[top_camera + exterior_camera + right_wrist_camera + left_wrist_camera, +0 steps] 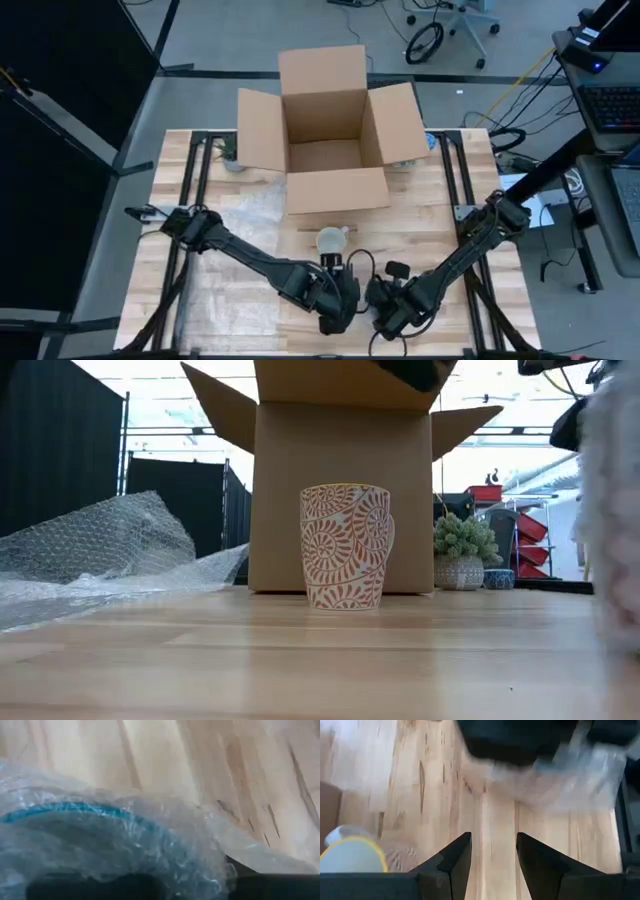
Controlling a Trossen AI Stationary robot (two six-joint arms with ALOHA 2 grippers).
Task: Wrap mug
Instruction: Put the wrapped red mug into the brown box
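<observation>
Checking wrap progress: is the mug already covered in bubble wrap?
Yes, the mug at the right gripper is in bubble wrap; the bare one on the table is another mug.

A light wooden table of pale planks fills the middle of the overhead view. An open brown cardboard box stands on it at the upper centre, flaps spread, with a small patterned mug upright just below it, near but apart. A crumpled sheet of clear bubble wrap lies on the table's left part, and a small potted plant sits at the right in the low view, beside the box.
</observation>
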